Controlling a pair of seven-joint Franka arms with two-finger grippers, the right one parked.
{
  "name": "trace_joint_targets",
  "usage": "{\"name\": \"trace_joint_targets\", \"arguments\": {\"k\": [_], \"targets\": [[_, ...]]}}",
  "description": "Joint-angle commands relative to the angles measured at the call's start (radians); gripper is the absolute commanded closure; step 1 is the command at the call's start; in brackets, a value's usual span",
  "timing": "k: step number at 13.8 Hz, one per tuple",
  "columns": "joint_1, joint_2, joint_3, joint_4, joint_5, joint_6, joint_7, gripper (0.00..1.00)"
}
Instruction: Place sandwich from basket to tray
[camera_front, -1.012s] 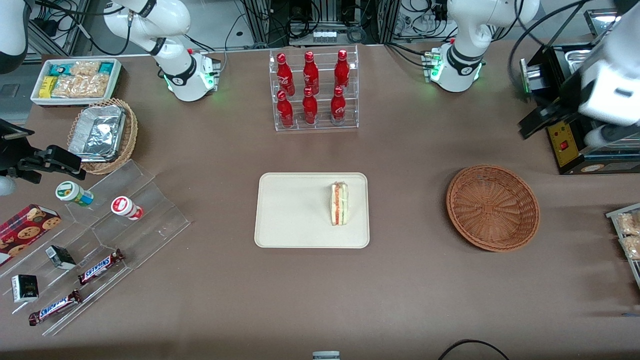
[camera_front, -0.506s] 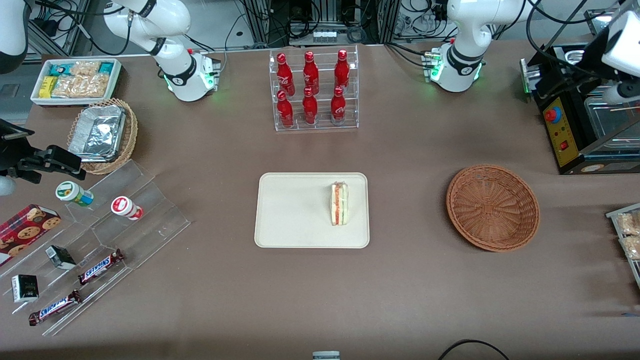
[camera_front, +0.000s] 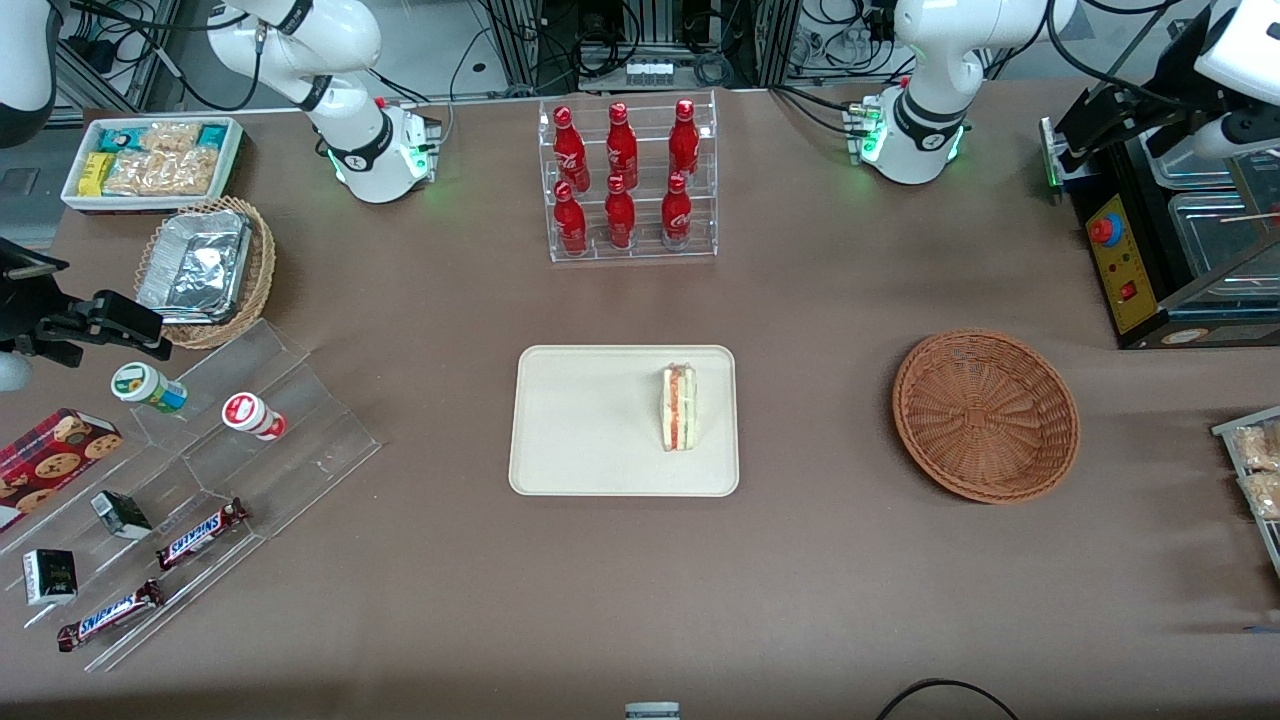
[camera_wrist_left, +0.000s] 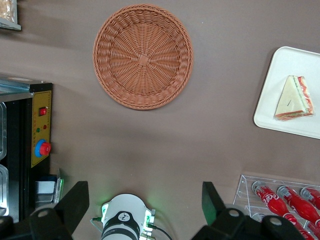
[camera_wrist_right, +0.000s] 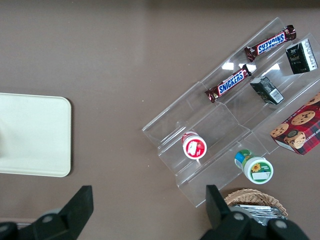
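Sandwich (camera_front: 679, 408) lying on tray (camera_front: 580, 450), basket (camera_front: 985, 415) apparently empty, gripper (camera_wrist_left: 145, 202) raised high above the surface, jaws wide open, holding nothing.

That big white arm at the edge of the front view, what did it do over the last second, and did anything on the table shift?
The working arm pulled up and away toward its end of the table; its gripper hangs open and empty, high above the table. The sandwich stayed on the tray, and the basket stayed empty.
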Motion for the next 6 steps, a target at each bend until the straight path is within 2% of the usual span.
{"name": "trace_joint_targets", "arguments": {"k": [1, 6], "targets": [[0.031, 0.006, -0.03, 0.001, -0.011, 0.001, 0.021, 0.0], [0.011, 0.034, -0.025, 0.01, -0.02, 0.005, 0.018, 0.0]]}}
